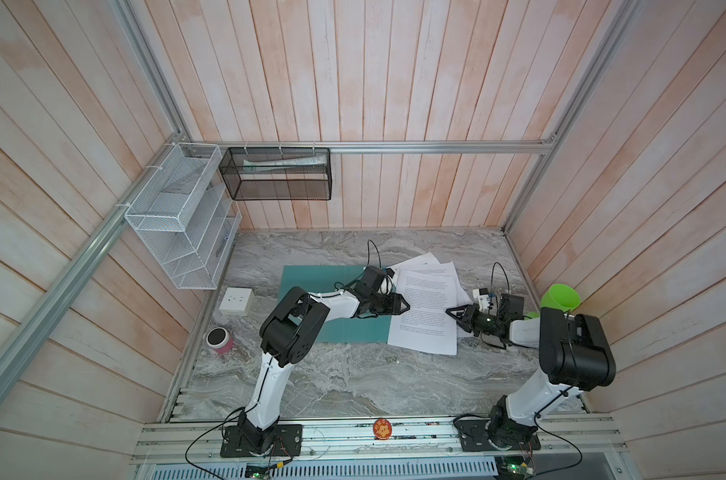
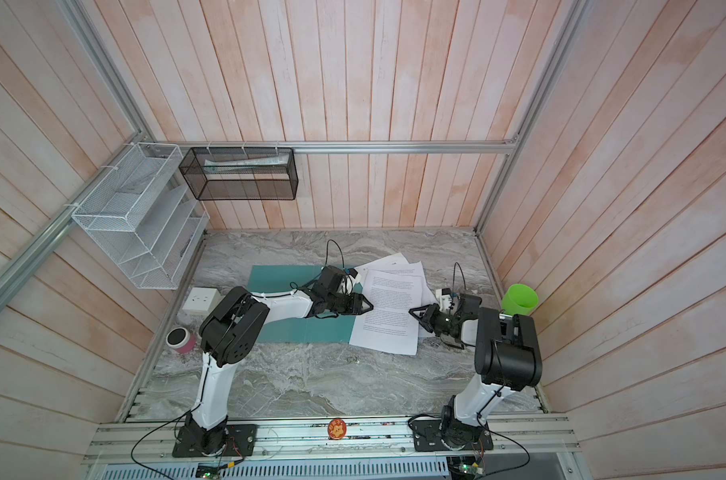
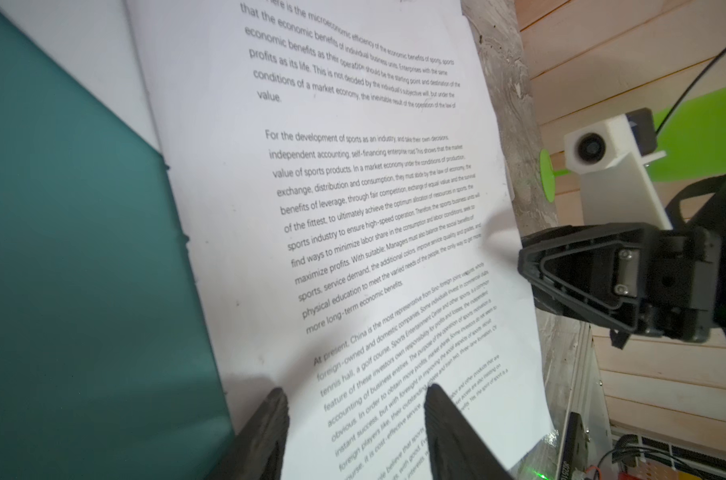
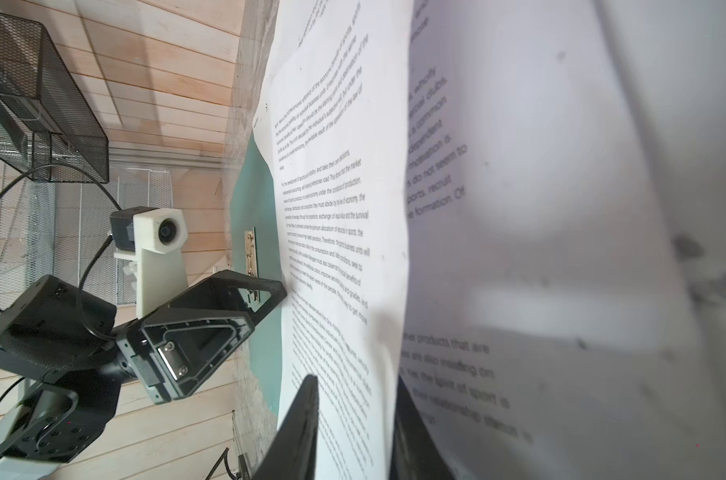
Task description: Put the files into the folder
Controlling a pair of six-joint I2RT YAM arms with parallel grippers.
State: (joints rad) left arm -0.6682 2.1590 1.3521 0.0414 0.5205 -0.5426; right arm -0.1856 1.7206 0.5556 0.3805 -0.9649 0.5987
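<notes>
Two-arm paper handling, seen from above and from both wrists. The folder [image 1: 311, 286] lies open and flat on the desk [image 1: 353, 386], its long side running left to right. The files [image 1: 448, 270] lie fanned, partly on the folder's right end and partly on the bare desk beyond it. The top sheet [image 1: 425, 311] has its long axis running from the far side of the desk toward the near side, slightly skewed.

The left gripper [image 1: 405, 306] meets the sheet's left long edge and the right gripper [image 1: 449, 311] its right long edge, so the two face each other across the short width. In the left wrist view the left gripper [image 3: 357, 415] has its jaws well apart with the printed sheet between them. It is not yet clamped. In the right wrist view the right gripper [image 4: 355, 415] straddles the opposite edge with a narrower gap. No firm pinch is visible there either.

The relation that governs the next move is this: the folder's free surface lies to the left of the sheet, behind the left gripper. The metal clip [image 4: 251, 257] stands on that side, close to the left fingertip. The sheet probably has to travel leftward, across its own long axis. Both grippers are at the sheet, but the left arm is nearer the folder. An uneven pinch may skew or buckle the paper.
</notes>
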